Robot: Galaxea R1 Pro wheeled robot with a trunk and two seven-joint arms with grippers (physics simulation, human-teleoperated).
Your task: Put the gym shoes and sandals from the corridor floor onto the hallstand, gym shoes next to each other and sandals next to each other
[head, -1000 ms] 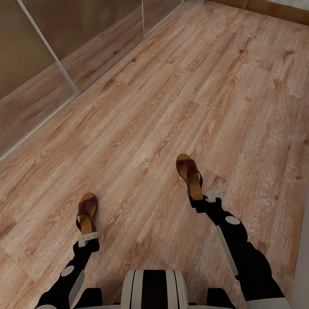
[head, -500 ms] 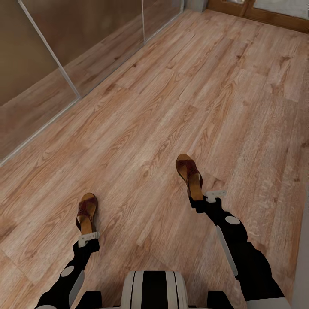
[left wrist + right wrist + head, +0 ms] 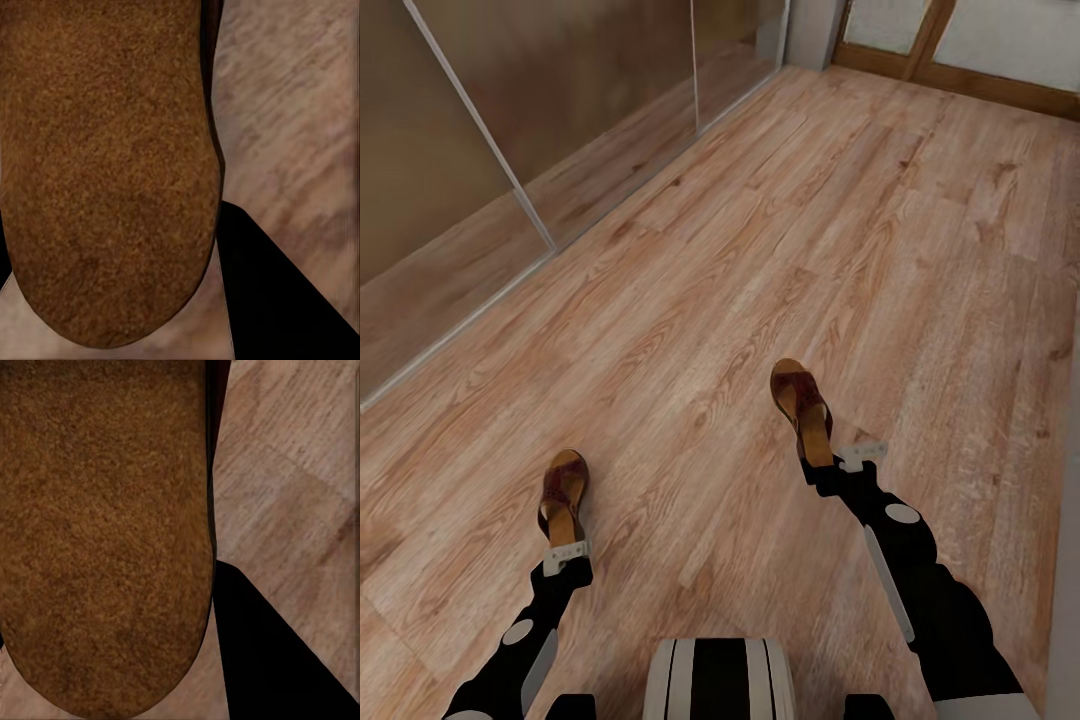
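You are not looking at any readable text, label, brand, number or sign here; nothing legible is showing in any of the three views.

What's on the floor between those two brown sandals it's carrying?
Nothing: in the head view, only bare wood-plank floor lies between the left sandal and the right sandal.

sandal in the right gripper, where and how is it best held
By its heel end, from behind along its length, which is how the right gripper has the sandal now. The heel is bare flat insole, while the strap covers the toe end, which points away from the robot.
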